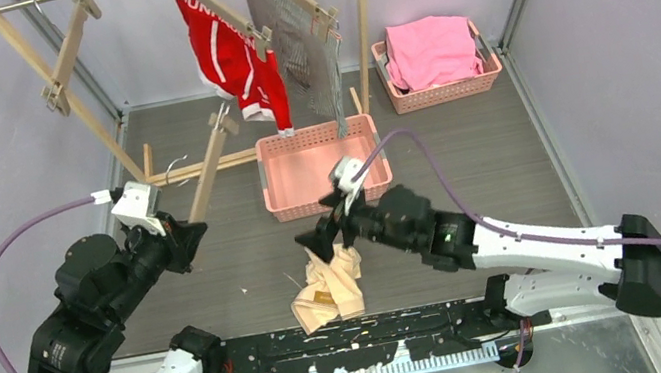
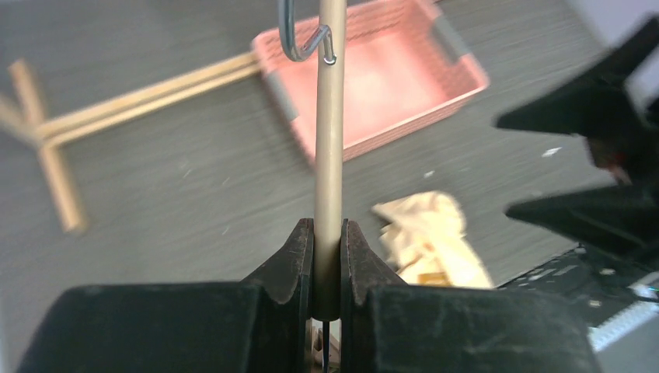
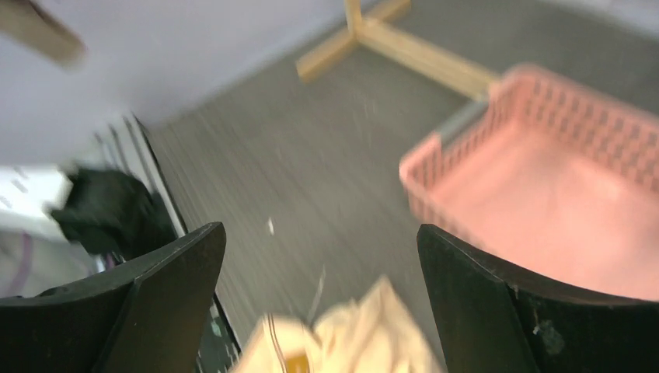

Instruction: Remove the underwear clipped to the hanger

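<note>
The pale peach brief (image 1: 328, 288) lies crumpled on the table near the front edge; it also shows in the left wrist view (image 2: 427, 237) and the right wrist view (image 3: 350, 338). My right gripper (image 1: 325, 238) hovers well above it, jaws wide open (image 3: 320, 233) and empty. My left gripper (image 1: 188, 239) is shut on the bar of a bare wooden hanger (image 1: 207, 172), seen clamped between the jaws (image 2: 329, 233). The red brief (image 1: 234, 56) and the grey-and-white striped brief (image 1: 298, 45) hang clipped to hangers on the rack at the back.
A pink basket (image 1: 274, 206) stands mid-table, just behind my right gripper. A second basket (image 1: 442, 92) at the back right holds a bright pink cloth (image 1: 430, 48). The wooden rack's legs (image 1: 67, 89) and foot (image 1: 192, 169) stand at the back left.
</note>
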